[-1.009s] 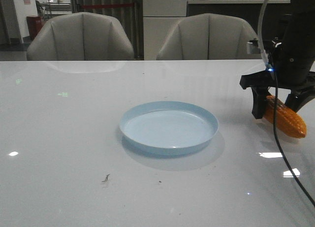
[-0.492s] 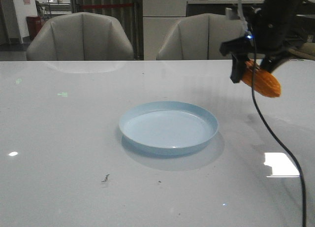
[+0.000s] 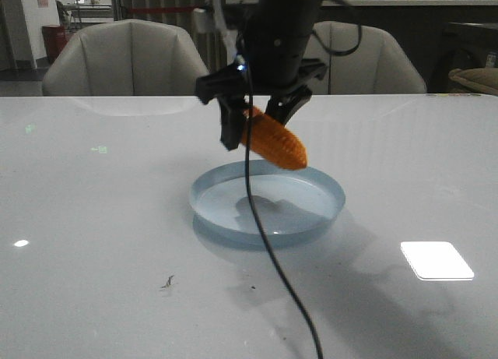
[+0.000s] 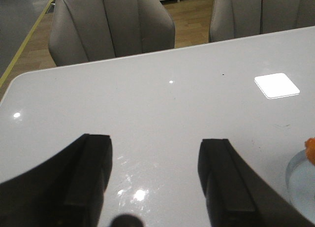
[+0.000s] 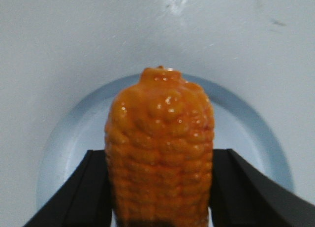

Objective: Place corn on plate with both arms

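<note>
The orange corn (image 3: 274, 139) hangs tilted in the air above the pale blue plate (image 3: 315, 211) in the front view. My right gripper (image 3: 253, 129) is shut on the corn at its thick end. In the right wrist view the corn (image 5: 160, 143) stands between the two black fingers (image 5: 83, 192), with the plate (image 5: 74, 138) below it. My left gripper (image 4: 155, 180) is open and empty over bare table; the plate's edge (image 4: 298, 185) and a bit of corn (image 4: 310, 149) show at that view's side. The left gripper is out of the front view.
Two grey chairs (image 3: 128, 59) stand behind the table's far edge. The right arm's black cable (image 3: 268, 242) hangs down across the plate toward the table's front. A small dark speck (image 3: 167, 282) lies on the table near the front left.
My right gripper has carried the corn up off the table at the right and leftward, from beside the plate to above it.
</note>
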Available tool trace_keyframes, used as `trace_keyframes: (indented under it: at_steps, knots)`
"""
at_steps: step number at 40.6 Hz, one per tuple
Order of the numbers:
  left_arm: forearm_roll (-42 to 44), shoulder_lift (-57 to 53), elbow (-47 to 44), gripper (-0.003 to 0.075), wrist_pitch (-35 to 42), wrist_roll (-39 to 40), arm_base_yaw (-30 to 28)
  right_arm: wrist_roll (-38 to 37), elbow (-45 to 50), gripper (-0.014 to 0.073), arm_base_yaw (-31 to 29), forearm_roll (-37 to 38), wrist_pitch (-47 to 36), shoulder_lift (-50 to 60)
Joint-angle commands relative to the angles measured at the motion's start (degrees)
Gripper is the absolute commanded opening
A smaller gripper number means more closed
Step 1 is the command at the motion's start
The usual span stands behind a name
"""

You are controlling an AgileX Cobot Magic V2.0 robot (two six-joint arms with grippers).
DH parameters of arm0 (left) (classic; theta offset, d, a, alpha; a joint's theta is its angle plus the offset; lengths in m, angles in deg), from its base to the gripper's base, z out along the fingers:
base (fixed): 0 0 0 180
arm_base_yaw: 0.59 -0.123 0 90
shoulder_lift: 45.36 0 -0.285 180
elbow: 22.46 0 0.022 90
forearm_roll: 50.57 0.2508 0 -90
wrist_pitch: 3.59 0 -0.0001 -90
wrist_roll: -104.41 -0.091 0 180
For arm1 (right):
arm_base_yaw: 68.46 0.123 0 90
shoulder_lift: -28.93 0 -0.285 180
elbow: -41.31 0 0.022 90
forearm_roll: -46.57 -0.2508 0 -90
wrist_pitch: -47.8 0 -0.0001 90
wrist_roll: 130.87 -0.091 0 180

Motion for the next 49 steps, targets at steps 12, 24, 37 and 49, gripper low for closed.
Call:
trace_keyframes:
  at_steps: [12,24,37,49]
  knots:
    - [-0.36,-0.83,1.61,0.0449,4.91,-0.09,-0.12,0.69,-1.65,0.0598,1.03,2.03,-3.25,-0.39]
    - [-0.36,-0.83,1.61,0.0449,4.83,-0.09,-0.12,1.04,-4.85,0.0603,0.89,3.58,2.48,1.86]
    - [-0.36,-0.83,1.61,0.0449,4.89,-0.09,-0.12,-1.07,-9.43,0.0603,-4.14,3.99,2.39,18.32]
    - [-0.36,-0.83,1.61,0.0449,4.65,-0.09,-0.12,-1.07,2.30,0.0603,-15.00,1.91,3.11,37.71]
